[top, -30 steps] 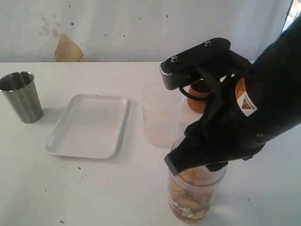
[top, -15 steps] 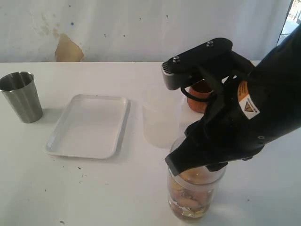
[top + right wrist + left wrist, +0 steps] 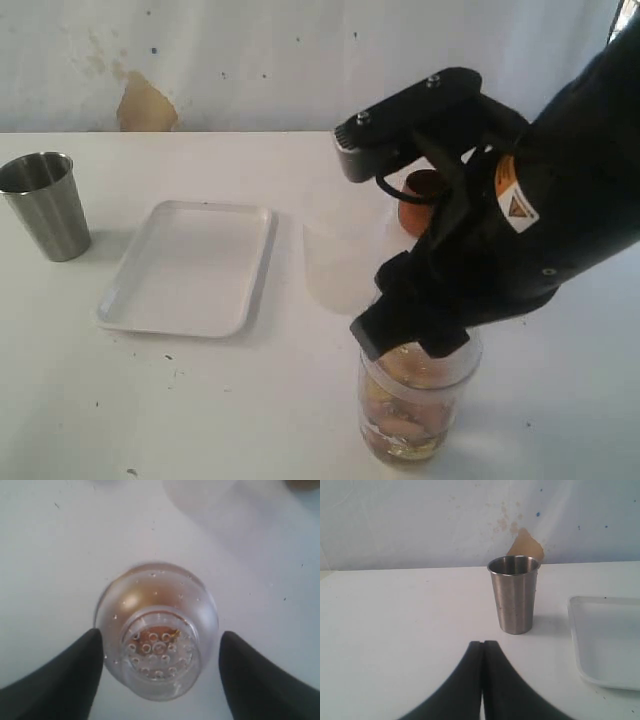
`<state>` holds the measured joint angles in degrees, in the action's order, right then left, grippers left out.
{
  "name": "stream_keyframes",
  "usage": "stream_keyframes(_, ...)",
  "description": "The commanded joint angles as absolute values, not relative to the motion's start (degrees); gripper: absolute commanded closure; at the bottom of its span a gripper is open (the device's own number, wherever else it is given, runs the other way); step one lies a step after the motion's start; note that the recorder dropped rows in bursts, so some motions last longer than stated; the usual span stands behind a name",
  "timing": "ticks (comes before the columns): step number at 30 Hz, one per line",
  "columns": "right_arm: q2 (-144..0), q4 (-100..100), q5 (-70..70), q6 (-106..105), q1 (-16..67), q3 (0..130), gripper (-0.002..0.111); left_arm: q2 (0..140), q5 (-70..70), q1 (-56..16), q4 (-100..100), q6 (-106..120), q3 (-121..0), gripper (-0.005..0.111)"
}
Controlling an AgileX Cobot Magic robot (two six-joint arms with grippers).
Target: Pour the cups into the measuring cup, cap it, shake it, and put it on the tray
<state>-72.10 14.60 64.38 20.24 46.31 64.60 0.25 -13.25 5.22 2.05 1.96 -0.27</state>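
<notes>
**Right claw spread around the capped measuring cup**

The right claw [image 3: 160, 631] points down at a slant. Its two black fingers [image 3: 60, 680] stand spread, one on each side of the lid [image 3: 156, 597]. On one side a thin gap shows between finger and lid, so the claw pinches nothing. In the exterior view the right arm [image 3: 540, 220], thick and black, comes in from the right edge and bends down over the lower middle of the frame, hiding the claw there.

Directly under it stands the measuring cup [image 3: 405, 420], a clear round vessel on the white table [image 3: 250, 410] with brownish-orange content inside. The lid sits on its mouth: a clear dome with a narrow neck, small round holes on top and drops on it.

The left claw [image 3: 482, 646] is low and level over the table, its fingers pressed together on nothing. It faces the steel cup [image 3: 514, 595], tapered and brushed, upright at the left edge of the exterior view. Right of this cup lies the tray [image 3: 190, 270], flat, white, with rounded corners and a low rim. A frosted plastic cup [image 3: 340, 255] stands between tray and arm. The reddish-brown wooden cup [image 3: 420, 195] is partly hidden behind the arm.
</notes>
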Motion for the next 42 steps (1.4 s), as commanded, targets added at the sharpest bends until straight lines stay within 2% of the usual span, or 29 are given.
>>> stream_keyframes(1,-70.88,14.68,64.88,18.05,46.26,67.33,0.05,0.0,-13.35,5.04,1.34,1.81,0.0,0.107)
stream_keyframes(3,-70.05,14.57,65.69,17.8,46.26,67.93,0.057,0.0,-13.35,5.04,1.34,1.81,0.0,0.107)
stream_keyframes(5,-69.05,14.18,66.24,16.71,46.26,67.93,0.07,0.0,-13.35,5.04,1.34,1.81,0.0,0.107)
stream_keyframes(8,-67.9,11.55,66.48,12.74,46.26,67.93,0.103,0.0,-13.35,5.04,1.34,1.81,0.0,0.107)
stream_keyframes(9,-67.67,11.12,66.1,11.96,46.26,67.93,0.108,0.0,-13.35,5.04,1.34,1.81,0.0,0.107)
stream_keyframes(42,-73.77,15.24,62.62,12.13,46.26,64.42,0.108,0.0,-13.35,5.04,1.34,1.81,0.0,0.107)
